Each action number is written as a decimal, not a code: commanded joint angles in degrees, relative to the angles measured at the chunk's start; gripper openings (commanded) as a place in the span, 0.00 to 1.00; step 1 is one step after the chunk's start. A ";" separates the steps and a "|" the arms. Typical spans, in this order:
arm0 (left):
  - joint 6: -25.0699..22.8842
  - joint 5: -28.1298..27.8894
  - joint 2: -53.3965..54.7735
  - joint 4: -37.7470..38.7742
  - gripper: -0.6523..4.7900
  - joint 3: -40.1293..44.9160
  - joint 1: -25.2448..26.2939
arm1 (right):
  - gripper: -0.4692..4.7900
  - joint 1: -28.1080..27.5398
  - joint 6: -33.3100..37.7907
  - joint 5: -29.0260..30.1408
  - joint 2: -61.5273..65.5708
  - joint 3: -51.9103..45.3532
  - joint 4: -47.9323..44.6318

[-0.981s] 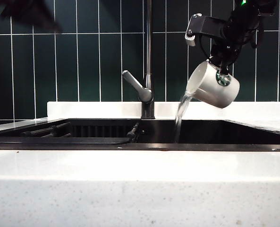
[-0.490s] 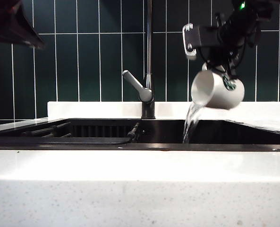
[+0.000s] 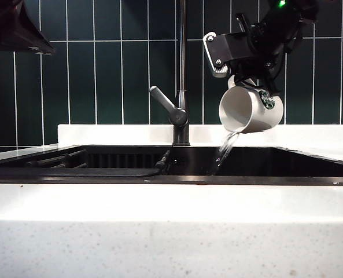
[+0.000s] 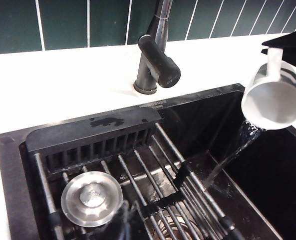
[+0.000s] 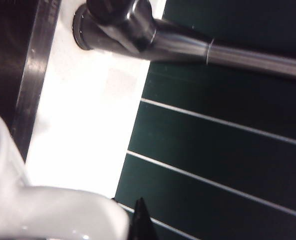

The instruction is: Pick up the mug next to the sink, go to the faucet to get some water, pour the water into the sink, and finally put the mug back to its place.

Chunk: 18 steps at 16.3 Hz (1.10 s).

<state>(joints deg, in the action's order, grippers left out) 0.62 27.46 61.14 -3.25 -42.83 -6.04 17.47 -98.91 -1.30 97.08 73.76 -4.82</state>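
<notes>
Over the sink's (image 3: 275, 162) right half, the right hand (image 3: 253, 82), clamped on the mug (image 3: 249, 110), has tipped it further; water (image 3: 226, 147) thins, nearly emptied. Far left, the left hand (image 3: 15, 26) stays closed, empty.

Tipped white mug (image 3: 249, 110) pours water (image 3: 225, 149) into black sink (image 3: 275, 163).

1. One sign on show is a round green emblem on the side of the white mug (image 3: 249, 110), seen in the exterior view; it is partly hidden and too small to make out any lettering.
2. In both wrist views the mug shows only plain white; no mark appears on it.
3. No readable words or numbers stand on the faucet (image 3: 181, 75) or the worktop (image 3: 171, 231); the sink's rim bears partly readable lettering.
</notes>
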 commanded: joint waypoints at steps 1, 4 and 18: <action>0.07 -0.46 -0.22 -0.72 0.11 -0.13 -0.83 | 0.08 0.92 -0.85 -0.24 -0.92 0.76 -3.08; 0.28 -0.48 -0.20 -0.72 0.11 -0.13 -0.83 | 0.08 2.08 -1.90 -1.14 -0.92 0.74 -3.04; 0.28 -1.81 -0.26 -0.68 0.11 -0.15 -0.83 | 0.09 2.51 17.68 -5.33 -0.94 0.70 -9.49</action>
<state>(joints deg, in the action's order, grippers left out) 0.95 25.65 61.14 -3.25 -42.83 -6.87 20.12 -90.74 -4.62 97.08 73.78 -8.47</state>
